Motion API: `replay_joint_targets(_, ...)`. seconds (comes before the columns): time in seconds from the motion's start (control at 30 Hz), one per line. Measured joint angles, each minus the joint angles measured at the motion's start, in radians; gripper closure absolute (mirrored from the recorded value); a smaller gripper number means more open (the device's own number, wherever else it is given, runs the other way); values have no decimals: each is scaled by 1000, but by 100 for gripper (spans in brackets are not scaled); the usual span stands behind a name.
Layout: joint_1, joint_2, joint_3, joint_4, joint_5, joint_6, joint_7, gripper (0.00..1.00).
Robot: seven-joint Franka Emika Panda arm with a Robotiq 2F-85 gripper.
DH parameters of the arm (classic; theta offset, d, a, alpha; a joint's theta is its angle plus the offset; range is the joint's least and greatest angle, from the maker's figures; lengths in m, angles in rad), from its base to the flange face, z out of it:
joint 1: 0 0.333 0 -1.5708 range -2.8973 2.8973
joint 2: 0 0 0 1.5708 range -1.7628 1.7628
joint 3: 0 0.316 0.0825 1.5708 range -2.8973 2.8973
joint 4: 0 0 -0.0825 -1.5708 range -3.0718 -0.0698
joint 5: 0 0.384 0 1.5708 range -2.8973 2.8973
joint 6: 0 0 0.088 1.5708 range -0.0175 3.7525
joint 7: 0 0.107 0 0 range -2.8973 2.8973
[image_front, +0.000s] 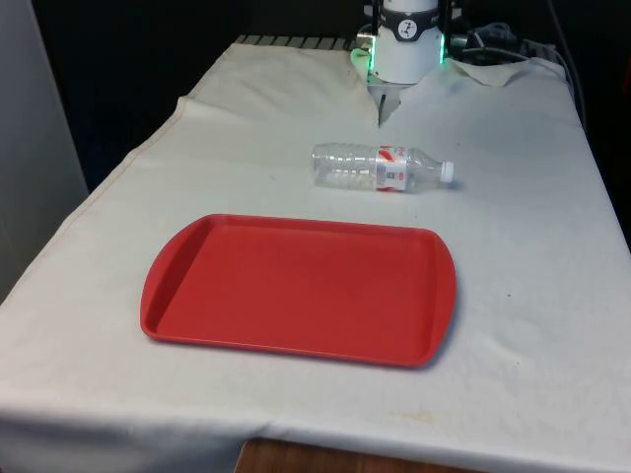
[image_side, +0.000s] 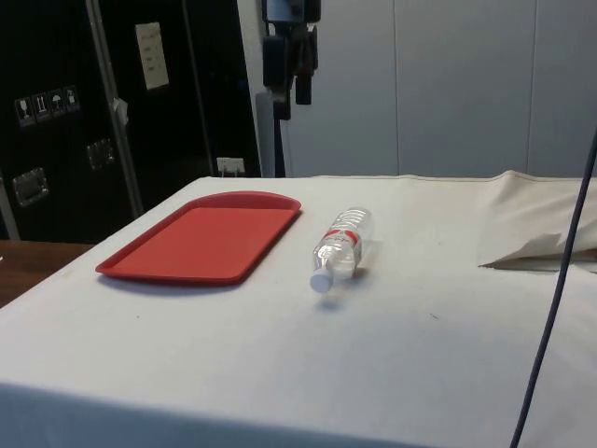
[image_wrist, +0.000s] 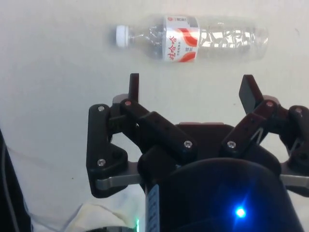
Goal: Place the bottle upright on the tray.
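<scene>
1. The bottle [image_front: 383, 168] lies on its side on the white cloth [image_front: 532, 256], a little above the middle of the front view, white cap [image_front: 447, 170] toward the front view's right. It is clear plastic with a red-and-white label [image_front: 392, 168] nearer the cap end, and it looks empty or nearly so.
2. The red tray [image_front: 246, 325] sits bare in the lower centre of the front view, apart from the bottle, with a strip of cloth between them. In the side view the tray [image_side: 140, 264] is at left of centre and the bottle [image_side: 343, 245] at centre, cap nearest the camera.
3. The gripper [image_wrist: 192, 88] hangs above the cloth with nothing between its fingers, which are spread wide. In the side view the gripper [image_side: 287, 89] shows high up, at upper centre-left, well above the table.
4. Step in hand, as I judge it: the approach to the bottle, no contact yet.
5. To do it well: come down with the fingers straddling the body across its width, not along its length.
6. Take it at the label band or just past it, where the wall looks stiffer; thin plastic may dent or roll away.
7. Close gently, lift clear, then turn the cap upward before moving over the tray.
8. Set the base flat, well inside the rim.
</scene>
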Motion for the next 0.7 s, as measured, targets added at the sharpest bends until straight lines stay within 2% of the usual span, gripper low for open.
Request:
replay_joint_targets(0.27,-4,5,-13,-56,-2,85,-5,0)
replay_joint_targets(0.37,-4,32,-28,-65,-2,122,-18,0)
replay_joint_targets(0.6,-4,89,-43,-41,2,134,-31,0)
replay_joint_targets(0.7,-5,107,-54,-36,23,129,-57,0)
